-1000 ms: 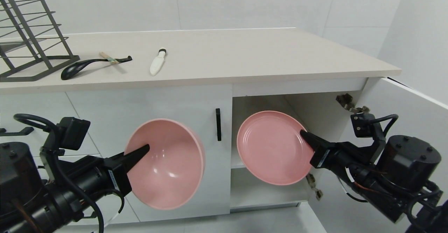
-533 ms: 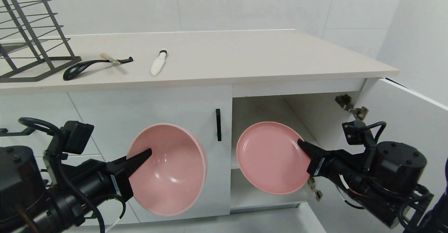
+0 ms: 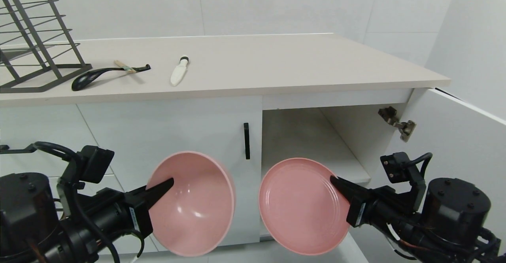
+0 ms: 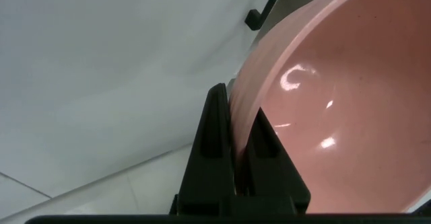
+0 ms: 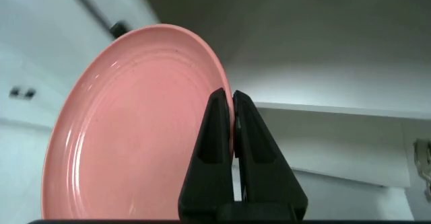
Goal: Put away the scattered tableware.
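Note:
My left gripper point(image 3: 168, 182) is shut on the rim of a pink bowl point(image 3: 197, 207), held on edge in front of the closed left cabinet door point(image 3: 170, 128). In the left wrist view the fingers point(image 4: 217, 126) pinch the pink bowl point(image 4: 337, 116) at its rim. My right gripper point(image 3: 334, 180) is shut on the rim of a pink plate point(image 3: 296, 207), held upright in front of the open cabinet's lower part. The right wrist view has the pink plate point(image 5: 128, 130) clamped at the right gripper point(image 5: 232, 99). A black spoon point(image 3: 99, 73) and a white knife point(image 3: 178, 71) lie on the counter.
A dark wire dish rack point(image 3: 31, 37) stands at the counter's back left. The right cabinet door point(image 3: 458, 136) is swung open, showing a white shelf point(image 3: 312, 152) inside. A black handle point(image 3: 246, 140) sits on the left door. A small wooden stick point(image 3: 123, 66) lies by the spoon.
Both arms have dropped lower with the bowl and plate. The plate has come down but is still in front of the cabinet opening.

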Controlling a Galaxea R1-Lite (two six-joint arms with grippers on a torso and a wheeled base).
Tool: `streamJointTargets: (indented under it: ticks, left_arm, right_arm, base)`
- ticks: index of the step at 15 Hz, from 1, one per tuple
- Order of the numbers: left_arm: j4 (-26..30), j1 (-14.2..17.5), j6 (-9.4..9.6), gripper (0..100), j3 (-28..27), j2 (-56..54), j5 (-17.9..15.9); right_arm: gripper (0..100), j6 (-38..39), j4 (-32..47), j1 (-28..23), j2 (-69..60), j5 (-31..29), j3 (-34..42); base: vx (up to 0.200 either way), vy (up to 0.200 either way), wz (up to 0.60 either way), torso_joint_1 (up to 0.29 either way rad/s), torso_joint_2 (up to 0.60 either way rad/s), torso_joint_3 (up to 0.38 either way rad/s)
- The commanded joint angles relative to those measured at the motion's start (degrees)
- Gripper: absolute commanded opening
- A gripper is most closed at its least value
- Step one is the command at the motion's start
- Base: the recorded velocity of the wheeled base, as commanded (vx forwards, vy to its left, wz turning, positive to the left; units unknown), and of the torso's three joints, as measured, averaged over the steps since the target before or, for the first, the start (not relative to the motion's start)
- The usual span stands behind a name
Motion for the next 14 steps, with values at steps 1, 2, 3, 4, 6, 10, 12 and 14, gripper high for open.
streamJointTargets:
  ticks: [1, 2, 3, 4, 6, 10, 12, 14]
  left_arm:
    - [0.0, -0.1, 1.50, 0, 1.0, 0.1, 0.0]
    - [-0.1, -0.2, 3.61, 0, 2.4, -0.1, -0.1]
    - [-0.5, -1.0, 7.04, 0, 3.7, -0.2, 0.1]
    - [-2.0, -2.1, 7.30, 0, 4.5, -0.3, 0.1]
    - [-5.4, -3.1, 7.48, 0, 6.0, -0.5, 0.0]
    - [-6.5, -3.2, 7.57, 0, 6.6, -0.4, 0.0]
    - [-7.0, -3.3, 7.39, 0, 7.0, -0.5, 0.1]
    - [-8.7, -3.5, 7.65, 0, 7.2, -0.5, 0.0]
  right_arm:
    - [0, -0.3, -0.1, 0.3, 2.6, -0.1, 0.0]
    - [0, -0.3, -0.1, -0.7, 3.9, -0.1, -0.1]
    - [0, -0.1, -0.1, -1.9, 6.6, -0.1, -1.1]
    - [0, 0.1, -0.1, -2.8, 8.3, -0.1, -2.0]
    - [0, 0.4, -0.1, -5.5, 12.2, -0.2, -4.6]
    - [0, 1.3, -0.1, -11.0, 18.9, -0.1, -9.2]
    - [0, 2.0, -0.1, -13.7, 21.8, -0.1, -13.7]
    - [0, 2.0, -0.1, -14.3, 24.0, -0.1, -16.7]
  base:
    - [0.000, 0.000, 0.00, 0.000, 0.00, 0.000]
    - [0.000, 0.000, 0.00, 0.000, 0.00, 0.000]
    - [0.200, 0.000, 0.00, 0.002, 0.00, 0.002]
    - [0.000, 0.000, 0.00, 0.000, 0.00, 0.000]
    - [0.000, 0.000, 0.00, 0.000, 0.00, 0.000]
    - [0.000, 0.000, 0.00, 0.000, 0.00, 0.000]
    - [0.100, 0.000, 0.00, 0.004, 0.00, 0.004]
    - [0.000, 0.000, 0.00, 0.000, 0.00, 0.000]
